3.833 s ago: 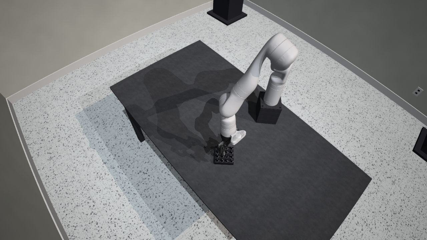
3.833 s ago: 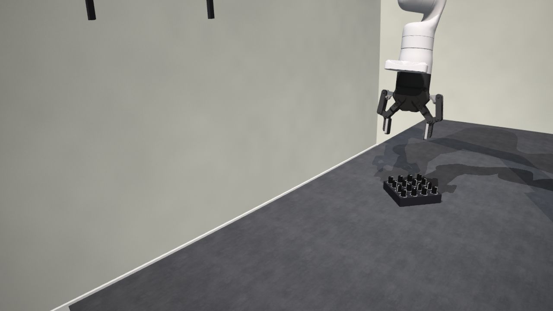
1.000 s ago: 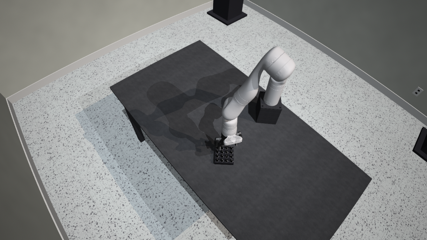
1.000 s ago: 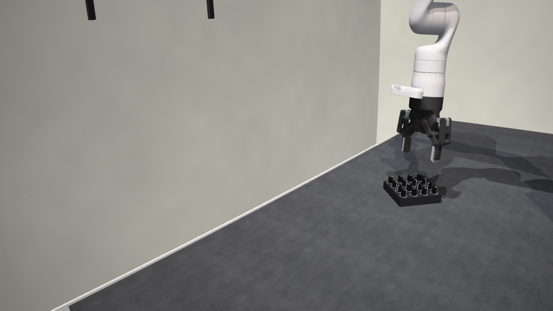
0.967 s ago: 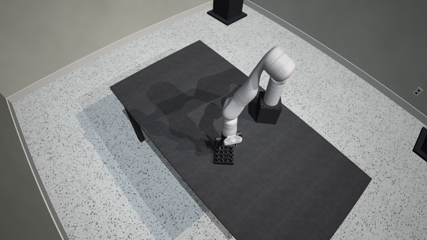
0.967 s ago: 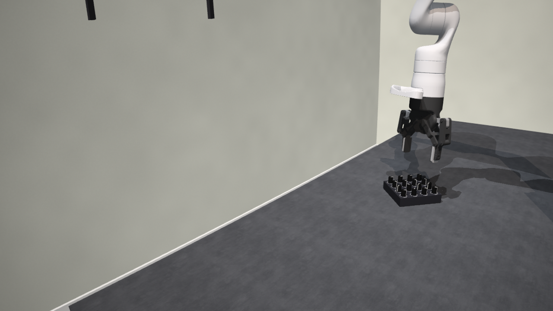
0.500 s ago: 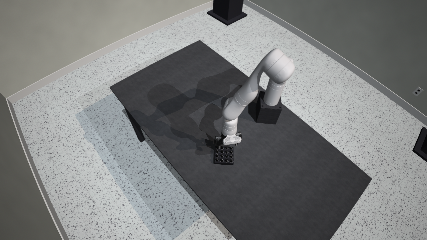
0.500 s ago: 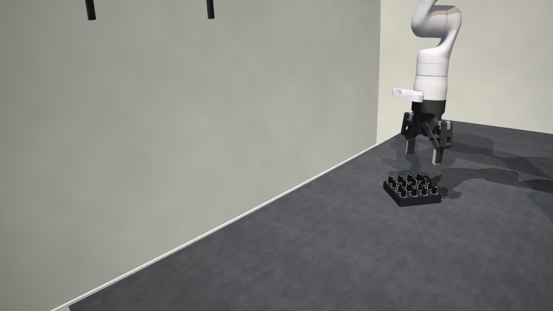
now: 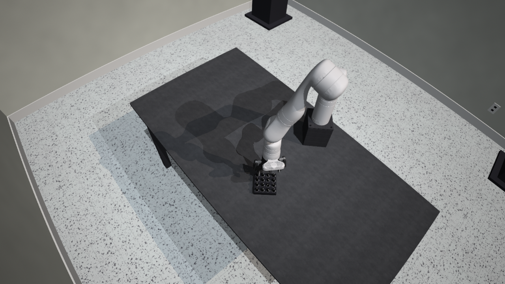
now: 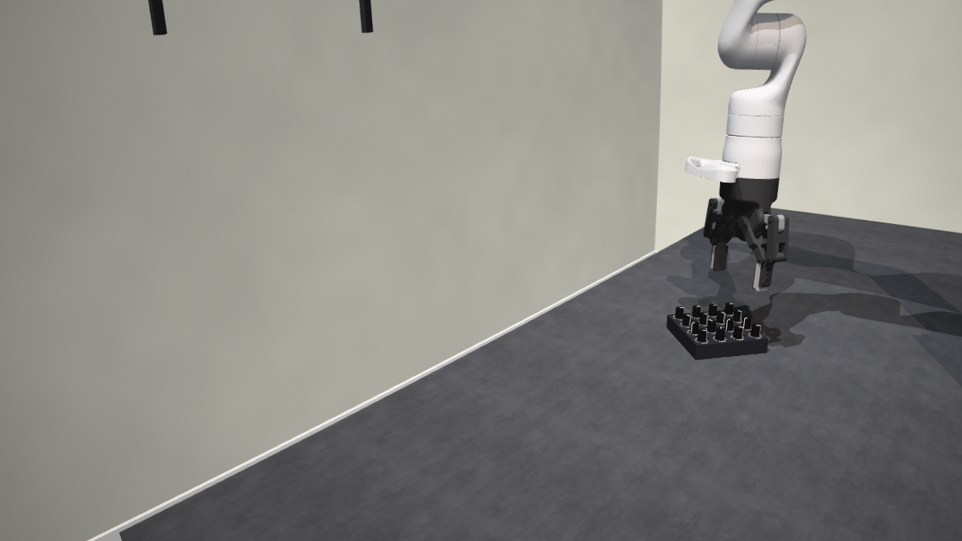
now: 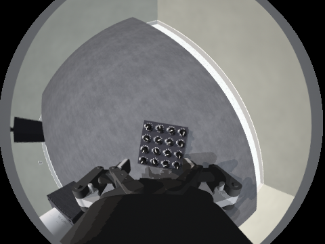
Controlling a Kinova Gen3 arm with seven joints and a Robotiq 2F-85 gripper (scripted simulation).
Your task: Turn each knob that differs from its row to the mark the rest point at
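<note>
Sixteen black knobs stand in four rows of four on the knob box [image 9: 264,193] [image 10: 730,349] [image 11: 141,143], which sits flat on the dark desk [image 9: 335,219] [image 10: 470,417] [image 11: 101,81]. Your claw [image 9: 270,172] [image 10: 739,276] [image 11: 156,165] hangs above it, fingers spread wide, holding nothing. No knob is being turned. The white lines look too small to match against their marks, so you cannot tell how many corrections are done or left.

Brings the open gripper [image 9: 269,172] [image 10: 739,278] [image 11: 156,165] lower, nearer the knob box [image 9: 264,193] [image 10: 731,349] [image 11: 152,144], than in the earlier views. Faces a different way, turned about the upright axis. Casts a shifted shadow [image 9: 204,116] across the table [image 9: 317,212] [image 10: 504,437] [image 11: 101,85].
</note>
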